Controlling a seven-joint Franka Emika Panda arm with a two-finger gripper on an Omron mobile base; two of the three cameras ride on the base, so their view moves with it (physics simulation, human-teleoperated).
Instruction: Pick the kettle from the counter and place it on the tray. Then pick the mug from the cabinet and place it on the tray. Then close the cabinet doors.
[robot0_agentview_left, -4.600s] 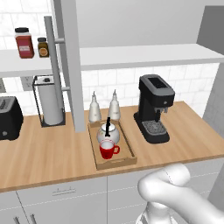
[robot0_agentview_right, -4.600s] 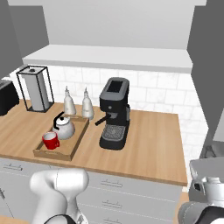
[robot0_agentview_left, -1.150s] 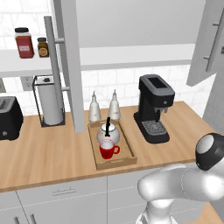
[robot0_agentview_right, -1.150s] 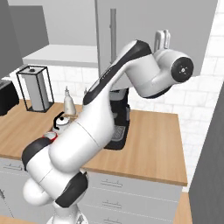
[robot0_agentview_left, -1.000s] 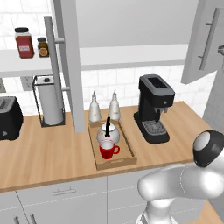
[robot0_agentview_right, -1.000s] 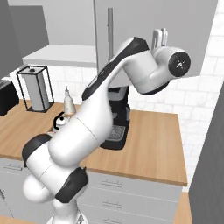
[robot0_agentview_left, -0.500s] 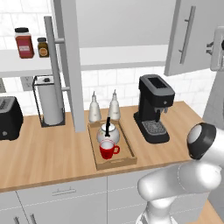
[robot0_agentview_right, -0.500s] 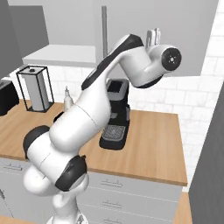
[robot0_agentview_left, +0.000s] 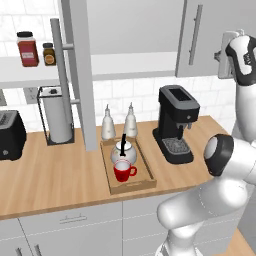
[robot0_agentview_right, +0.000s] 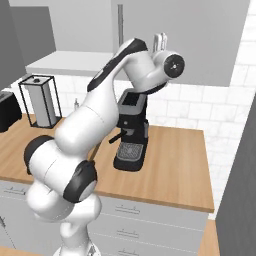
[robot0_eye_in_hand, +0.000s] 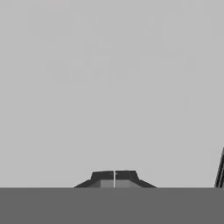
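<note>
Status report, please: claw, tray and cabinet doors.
Claw shut, pressed against right cabinet door. Kettle and mug on tray. Left door open.

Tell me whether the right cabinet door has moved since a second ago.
Yes. In the left base view the right cabinet door has swung left, toward closed, now reaching above the coffee machine.

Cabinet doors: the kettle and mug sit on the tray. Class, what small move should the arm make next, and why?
Probably back away from the right door, which is already shut. The shut gripper faces its grey panel, while the left door still stands wide open, so only the left one still needs closing.
</note>
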